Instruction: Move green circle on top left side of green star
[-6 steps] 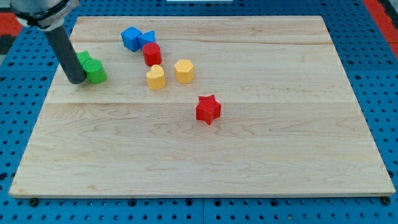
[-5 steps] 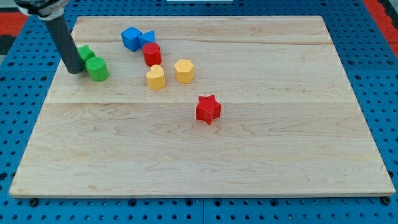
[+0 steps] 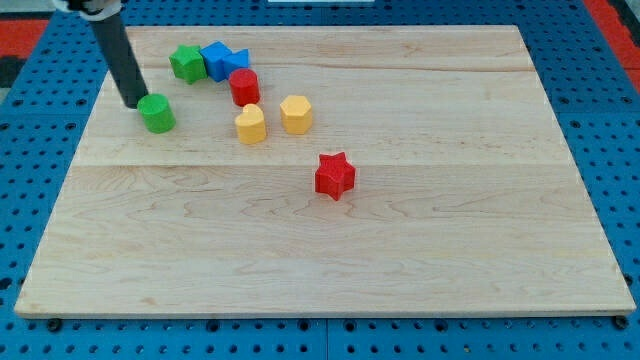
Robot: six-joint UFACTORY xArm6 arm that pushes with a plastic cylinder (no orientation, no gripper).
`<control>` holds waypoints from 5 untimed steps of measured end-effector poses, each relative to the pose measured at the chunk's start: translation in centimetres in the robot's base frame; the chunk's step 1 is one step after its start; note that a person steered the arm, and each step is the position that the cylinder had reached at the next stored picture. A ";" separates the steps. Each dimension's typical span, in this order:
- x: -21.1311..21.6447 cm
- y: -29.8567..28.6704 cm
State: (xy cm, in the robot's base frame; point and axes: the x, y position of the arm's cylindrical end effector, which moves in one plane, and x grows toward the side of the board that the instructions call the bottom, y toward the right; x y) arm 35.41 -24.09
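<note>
Green circle point(image 3: 156, 113) sitting near-left of green star point(image 3: 185, 62), apart from it, my tip point(image 3: 133, 102) touching circle's far-left edge, bare rod gripping nothing

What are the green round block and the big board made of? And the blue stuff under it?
The green round block looks like painted wood or plastic: smooth, even colour, slight sheen; I can't tell which. The big pale board looks like unpainted wood, with grain lines and plank seams. The blue base underneath seems to be hard plastic or metal, dotted with regular holes.
</note>
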 end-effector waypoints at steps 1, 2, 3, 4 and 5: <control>4.5 1.1; 6.0 3.4; 3.4 3.4; -2.0 3.5; -6.4 3.4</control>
